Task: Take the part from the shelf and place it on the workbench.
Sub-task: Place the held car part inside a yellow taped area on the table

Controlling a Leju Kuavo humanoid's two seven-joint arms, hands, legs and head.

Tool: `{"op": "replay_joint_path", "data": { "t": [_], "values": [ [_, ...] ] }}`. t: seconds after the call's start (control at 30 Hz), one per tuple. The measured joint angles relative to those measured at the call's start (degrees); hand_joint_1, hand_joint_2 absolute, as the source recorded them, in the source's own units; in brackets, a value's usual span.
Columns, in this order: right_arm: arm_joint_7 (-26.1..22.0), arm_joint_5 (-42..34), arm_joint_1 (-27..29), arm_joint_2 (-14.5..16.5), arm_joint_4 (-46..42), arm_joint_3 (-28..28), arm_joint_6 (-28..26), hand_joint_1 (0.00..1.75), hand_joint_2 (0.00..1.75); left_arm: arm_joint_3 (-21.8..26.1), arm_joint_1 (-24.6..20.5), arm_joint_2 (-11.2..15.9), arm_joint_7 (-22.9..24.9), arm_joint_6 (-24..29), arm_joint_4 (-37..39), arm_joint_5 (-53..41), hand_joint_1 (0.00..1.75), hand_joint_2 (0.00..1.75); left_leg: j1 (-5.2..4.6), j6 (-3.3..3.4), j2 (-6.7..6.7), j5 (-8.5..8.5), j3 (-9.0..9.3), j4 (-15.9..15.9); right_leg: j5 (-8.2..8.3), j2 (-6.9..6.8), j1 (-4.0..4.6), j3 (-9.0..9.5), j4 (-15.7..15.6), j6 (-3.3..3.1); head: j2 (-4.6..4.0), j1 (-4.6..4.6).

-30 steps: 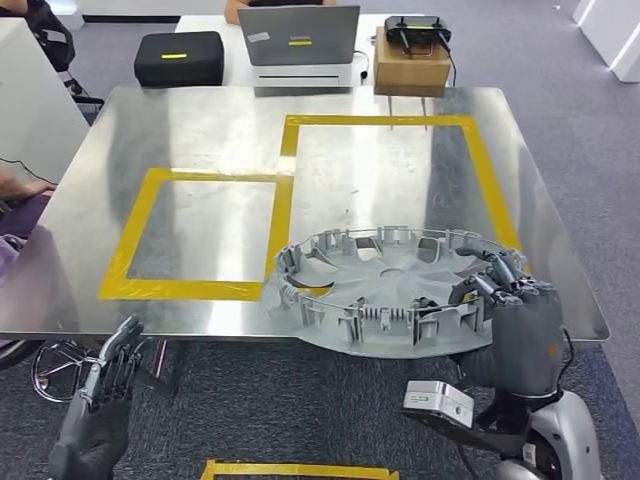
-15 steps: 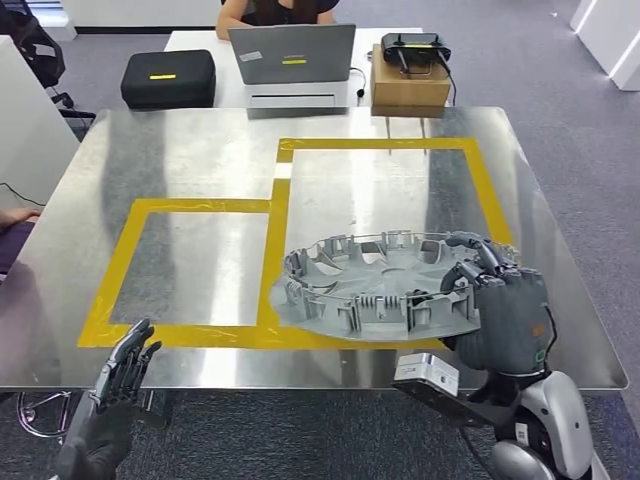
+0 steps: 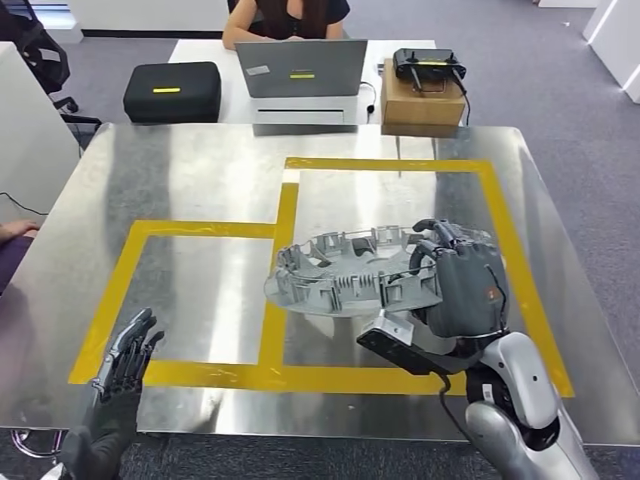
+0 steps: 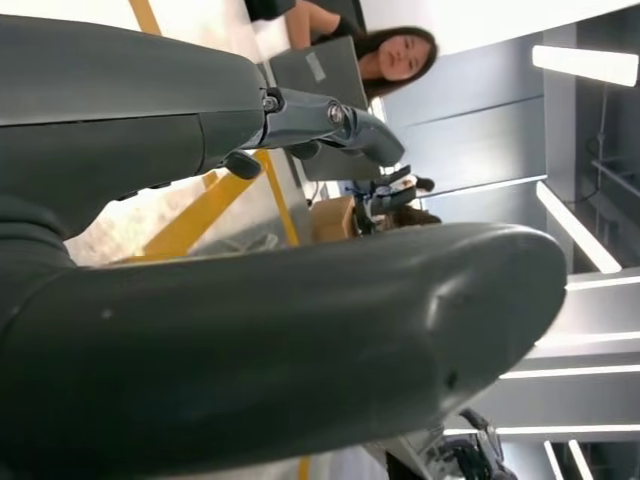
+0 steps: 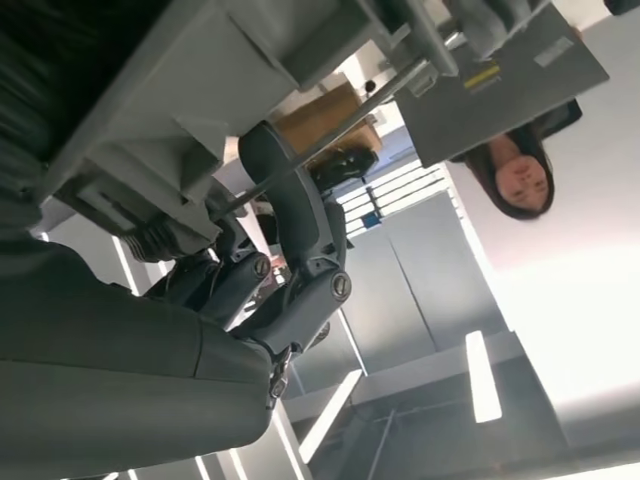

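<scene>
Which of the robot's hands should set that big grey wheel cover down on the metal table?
The right hand. It already grips the wheel cover by its rim, above the workbench. The left hand hangs open at the near edge, apart from it.

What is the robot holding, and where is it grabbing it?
The right hand holds the grey round part by its rim. The left hand holds nothing.

High head view, 2 close wrist views.
</scene>
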Motion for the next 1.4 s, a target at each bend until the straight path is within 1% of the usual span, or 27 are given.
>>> {"op": "replay_joint_path", "data": {
  "t": [0.03, 0.07, 0.13, 0.17, 0.2, 0.27, 0.3, 0.4, 0.43, 0.5, 0.53, 0.57, 0.63, 0.67, 0.7, 0.8, 0.9, 1.03, 1.33, 1.4],
  "values": [
    [0.50, 0.49, -0.47, 0.11, 0.61, 0.29, 0.60, 1.75, 1.75, -0.07, -0.10, 0.02, 0.14, -0.15, 0.03, 0.11, 0.00, 0.00, -0.02, -0.25, -0.02, -0.11, 0.08, -0.09, 0.21, 0.09, 0.02, 0.41, -0.28, -0.13, 0.00, 0.02],
    [1.08, 1.10, -1.00, 0.27, 1.44, 0.63, 1.23, 1.75, 1.75, -0.11, -0.27, 0.05, 0.30, -0.34, 0.06, 0.22, 0.00, 0.00, -0.04, -0.01, 0.02, -0.01, 0.27, -0.30, 0.68, 0.21, -0.01, 0.68, -0.53, -0.13, 0.00, -0.08],
    [2.30, 2.41, -2.31, 0.66, 3.77, 1.44, 2.45, 1.75, 1.75, -0.20, -0.91, 0.10, 0.65, -0.74, 0.14, 0.42, 0.00, 0.00, -0.11, 1.28, 0.11, -0.18, 0.76, -0.96, 0.87, 0.46, -0.07, 0.97, -0.92, 0.01, 0.00, -0.23],
    [3.00, 3.01, -2.99, 0.92, 5.29, 1.92, 3.08, 1.75, 1.75, -0.27, -1.35, 0.12, 0.93, -0.91, 0.18, 0.51, 0.00, 0.00, -0.14, 1.89, 0.14, -0.18, 0.99, -1.42, 0.76, 0.52, -0.05, 1.01, -1.00, -0.11, 0.00, -0.31],
    [3.70, 3.48, -3.56, 1.17, 6.86, 2.38, 3.71, 1.75, 1.75, -0.34, -1.80, 0.12, 1.25, -1.06, 0.20, 0.64, 0.00, 0.00, -0.16, 2.08, 0.16, -0.30, 1.17, -1.74, 0.65, 0.55, -0.03, 1.04, -1.04, -0.27, 0.00, -0.31],
    [5.00, 4.22, -4.39, 1.54, 10.43, 3.18, 4.90, 1.75, 1.75, -0.47, -2.46, 0.10, 1.78, -1.34, 0.21, 0.92, 0.00, 0.00, -0.17, 1.84, 0.17, -0.29, 1.35, -2.14, 0.48, 0.53, -0.01, 1.08, -1.05, -0.52, 0.00, -0.30],
    [5.54, 4.50, -4.71, 1.64, 12.22, 3.49, 5.43, 1.75, 1.75, -0.51, -2.67, 0.10, 1.95, -1.50, 0.21, 1.10, 0.00, 0.00, -0.16, 1.59, 0.17, -0.26, 1.39, -2.27, 0.45, 0.51, 0.00, 1.08, -1.05, -0.57, 0.00, -0.29],
    [6.95, 5.22, -5.71, 1.78, 17.46, 4.33, 6.78, 1.75, 1.75, -0.72, -3.25, 0.09, 2.49, -1.93, 0.21, 1.52, 0.00, 0.00, -0.09, 0.23, 0.17, -0.17, 1.51, -2.64, 0.41, 0.49, 0.03, 1.08, -1.05, -0.70, 0.00, -0.28],
    [7.31, 5.40, -5.95, 1.80, 18.98, 4.59, 7.04, 1.75, 1.75, -0.81, -3.42, 0.09, 2.65, -2.03, 0.21, 1.57, 0.00, 0.00, -0.07, -0.12, 0.17, -0.14, 1.54, -2.70, 0.42, 0.48, 0.03, 1.08, -1.04, -0.73, 0.00, -0.27],
    [7.97, 5.64, -6.36, 1.85, 21.59, 4.98, 7.50, 1.75, 1.75, -0.96, -3.60, 0.09, 2.76, -2.19, 0.21, 1.63, 0.00, 0.00, -0.07, -0.41, 0.17, -0.06, 1.55, -2.74, 0.44, 0.47, 0.03, 1.10, -1.04, -0.75, 0.00, -0.27],
    [8.37, 5.56, -6.61, 1.90, 22.80, 5.13, 7.85, 1.35, 1.75, -1.02, -3.67, 0.09, 2.77, -2.25, 0.21, 1.67, 0.00, 0.00, -0.07, -0.47, 0.17, -0.03, 1.56, -2.74, 0.46, 0.47, 0.02, 1.12, -1.05, -0.76, 0.00, -0.26],
    [8.74, 5.34, -6.96, 1.96, 24.01, 5.25, 8.31, 0.91, 1.75, -1.09, -3.74, 0.09, 2.78, -2.30, 0.21, 1.75, 0.00, 0.00, -0.08, -0.51, 0.17, 0.00, 1.57, -2.74, 0.47, 0.47, 0.01, 1.15, -1.05, -0.76, 0.00, -0.26],
    [9.31, 4.61, -7.76, 2.07, 26.42, 5.41, 9.51, 0.04, 0.87, -1.26, -3.84, 0.10, 2.79, -2.38, 0.22, 1.97, 0.00, 0.00, -0.11, -0.54, 0.17, 0.01, 1.63, -2.73, 0.51, 0.48, -0.01, 1.25, -1.09, -0.74, 0.00, -0.25],
    [9.51, 4.27, -8.19, 2.10, 27.58, 5.49, 10.26, 0.00, 0.44, -1.33, -3.86, 0.10, 2.83, -2.45, 0.22, 2.10, 0.00, 0.00, -0.12, -0.54, 0.17, 0.01, 1.69, -2.73, 0.52, 0.47, -0.02, 1.33, -1.12, -0.72, 0.00, -0.25],
    [9.74, 4.03, -8.60, 2.11, 28.67, 5.62, 11.14, 0.00, 0.00, -1.37, -3.87, 0.11, 2.87, -2.51, 0.23, 2.20, 0.00, 0.00, -0.13, -0.54, 0.17, 0.01, 1.74, -2.73, 0.53, 0.47, -0.03, 1.40, -1.16, -0.70, 0.00, -0.26],
    [10.52, 3.85, -9.05, 2.10, 31.33, 6.23, 13.26, 0.00, 0.00, -1.40, -3.84, 0.12, 3.01, -2.61, 0.25, 2.39, 0.00, 0.00, -0.16, -0.54, 0.13, 0.01, 1.79, -2.73, 0.55, 0.40, -0.07, 1.52, -1.25, -0.66, 0.00, -0.23],
    [10.52, 3.06, -8.93, 2.10, 32.08, 6.57, 13.51, 0.00, 0.00, -1.40, -3.77, 0.15, 3.08, -2.66, 0.28, 2.50, 0.00, 0.00, -0.24, -0.52, 0.14, 0.00, 1.80, -2.72, 0.55, 0.46, -0.18, 1.52, -1.26, -0.61, 0.00, -0.24],
    [9.61, 0.75, -8.30, 2.09, 30.46, 6.82, 13.36, 0.00, 0.00, -1.31, -3.40, 0.16, 2.84, -2.67, 0.28, 2.29, 0.00, 0.00, -0.33, -0.51, 0.16, -0.10, 1.81, -2.72, 0.48, 0.51, -0.23, 1.50, -1.27, -0.54, 0.00, -0.25],
    [8.96, -0.36, -8.12, 1.96, 27.51, 7.13, 13.32, 0.00, 0.00, -1.22, -2.99, 0.13, 2.66, -2.72, 0.27, 2.21, 0.00, 0.00, -0.39, -0.42, 0.16, -0.23, 1.81, -2.72, 0.38, 0.51, -0.28, 1.50, -1.28, -0.40, 0.00, -0.24],
    [8.41, -1.33, -7.94, 1.73, 26.54, 7.17, 13.35, 0.00, 0.00, -0.95, -2.78, -0.32, 2.91, -2.89, 0.19, 2.07, 0.00, 0.00, -0.41, -0.41, 0.16, -0.24, 1.81, -2.72, 0.38, 0.51, -0.30, 1.50, -1.29, -0.40, 0.00, -0.24]
  ]
}}
